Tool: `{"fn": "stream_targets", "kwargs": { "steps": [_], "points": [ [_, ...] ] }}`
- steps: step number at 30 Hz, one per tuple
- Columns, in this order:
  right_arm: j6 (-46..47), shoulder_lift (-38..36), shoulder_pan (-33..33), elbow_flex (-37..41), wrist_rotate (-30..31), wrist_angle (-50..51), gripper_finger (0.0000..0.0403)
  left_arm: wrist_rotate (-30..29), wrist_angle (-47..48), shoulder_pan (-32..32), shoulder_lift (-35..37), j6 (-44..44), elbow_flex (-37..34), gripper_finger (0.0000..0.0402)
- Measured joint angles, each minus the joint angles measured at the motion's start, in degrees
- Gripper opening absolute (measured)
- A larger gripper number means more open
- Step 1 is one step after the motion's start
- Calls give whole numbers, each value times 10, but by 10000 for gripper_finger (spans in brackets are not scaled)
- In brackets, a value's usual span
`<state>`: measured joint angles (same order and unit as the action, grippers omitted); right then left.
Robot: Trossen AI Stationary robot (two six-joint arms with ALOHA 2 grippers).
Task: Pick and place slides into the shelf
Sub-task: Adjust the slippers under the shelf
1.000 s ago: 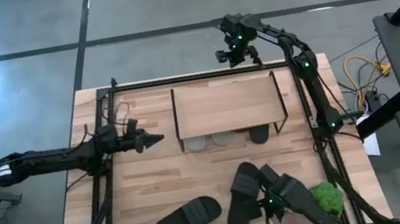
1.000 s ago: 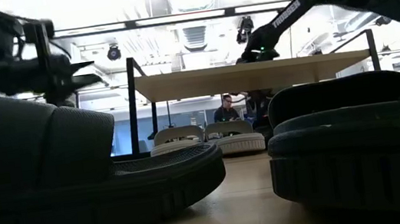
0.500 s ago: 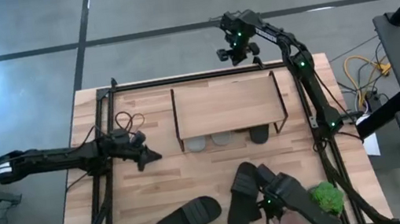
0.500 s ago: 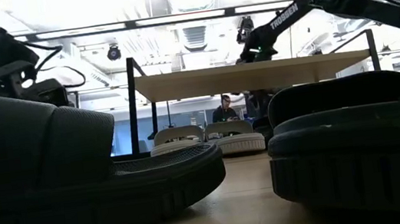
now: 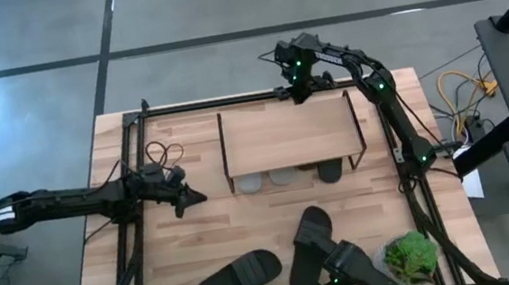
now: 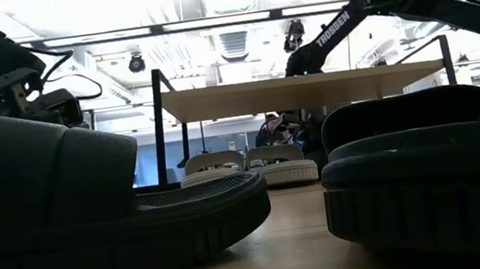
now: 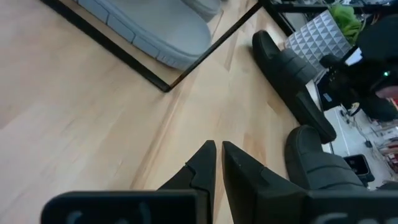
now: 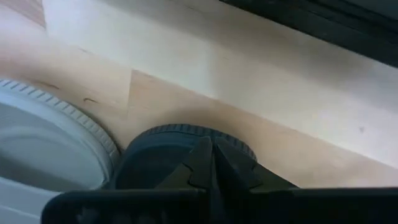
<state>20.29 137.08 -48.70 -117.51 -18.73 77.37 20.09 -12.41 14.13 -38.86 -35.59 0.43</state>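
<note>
Beyond shelf [image 6: 304, 90], only low view shows person [image 6: 269, 131]

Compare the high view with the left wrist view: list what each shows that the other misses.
Only the high view shows the shelf's top board, the right tool behind it, and the left arm's place at the table's left. Only the left wrist view shows the left tool shut, above bare tabletop. Both show the light grey slides under the shelf, the black slides, and the green plant.

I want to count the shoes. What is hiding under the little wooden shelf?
Under the shelf four slides poke out: two light grey slides side by side and two black slides. The top board covers their far ends, so anything deeper in stays hidden.
</note>
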Motion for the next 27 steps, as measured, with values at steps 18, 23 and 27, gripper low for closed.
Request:
{"fn": "stream_targets", "kwargs": {
  "steps": [18, 23, 27],
  "points": [
    [2, 0, 38, -36, -15, 74, 13, -9, -4, 0, 2, 0, 1, 12],
    [-9, -2, 49, -40, -12, 115, 13, -9, -5, 0, 2, 0, 13, 12],
    [-11, -16, 53, -40, -1, 110, 13, -8, -5, 0, 5, 0, 20, 12]
  ]
}}
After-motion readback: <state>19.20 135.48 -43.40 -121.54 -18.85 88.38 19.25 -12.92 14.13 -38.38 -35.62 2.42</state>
